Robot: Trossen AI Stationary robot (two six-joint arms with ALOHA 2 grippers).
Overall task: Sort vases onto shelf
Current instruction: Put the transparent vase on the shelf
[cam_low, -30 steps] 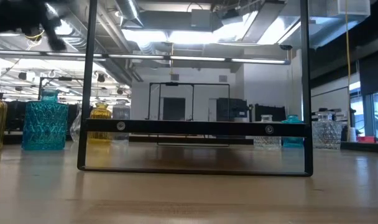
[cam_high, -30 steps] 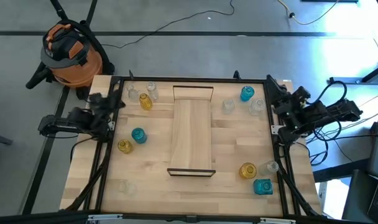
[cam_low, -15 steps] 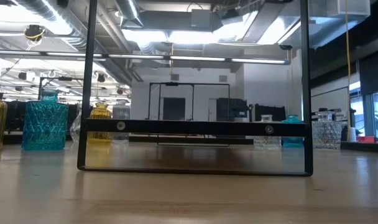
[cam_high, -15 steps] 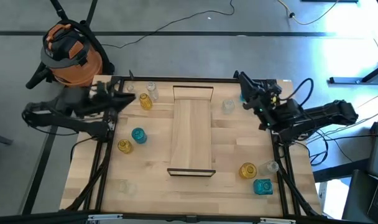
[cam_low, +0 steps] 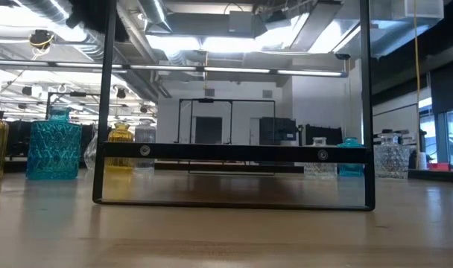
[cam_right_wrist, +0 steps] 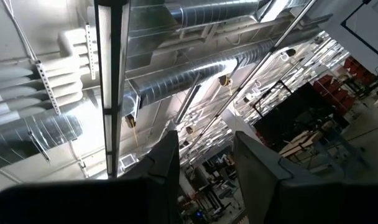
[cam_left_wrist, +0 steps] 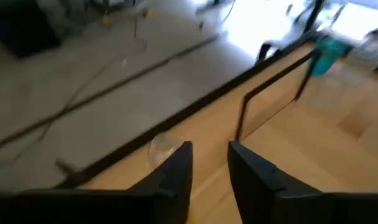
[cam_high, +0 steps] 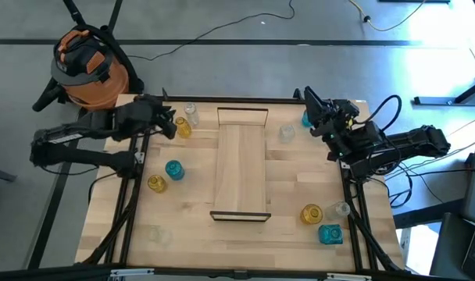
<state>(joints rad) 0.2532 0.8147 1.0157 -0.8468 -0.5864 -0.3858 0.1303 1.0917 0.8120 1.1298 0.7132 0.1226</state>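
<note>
The shelf (cam_high: pixel 241 160), a pale board with dark wire end frames, lies in the middle of the table; its near frame fills the low view (cam_low: pixel 234 149). Small vases stand on their bases on both sides of it. My left gripper (cam_high: pixel 169 122) is open over the far left corner, beside an amber vase (cam_high: pixel 183 129) and a clear vase (cam_high: pixel 191 112); the left wrist view shows a clear vase (cam_left_wrist: pixel 161 146) just past its fingers (cam_left_wrist: pixel 176 171). My right gripper (cam_high: pixel 309 103) is open and tipped upward, above a teal vase (cam_high: pixel 306 119) at the far right.
Left of the shelf stand a teal vase (cam_high: pixel 173 168), an amber vase (cam_high: pixel 157 183) and a clear one (cam_high: pixel 155 232). Right of it stand a clear vase (cam_high: pixel 287 133), and near the front an amber (cam_high: pixel 312 212), a clear (cam_high: pixel 339 208) and a teal vase (cam_high: pixel 330 232). An orange vacuum (cam_high: pixel 85 66) stands off the table.
My right arm has swung out from the table's right edge toward the far edge and the teal vase, its gripper tipping upward. My left gripper has gone toward the far edge and to the right, over the vases in the far left corner. No vase has moved.
</note>
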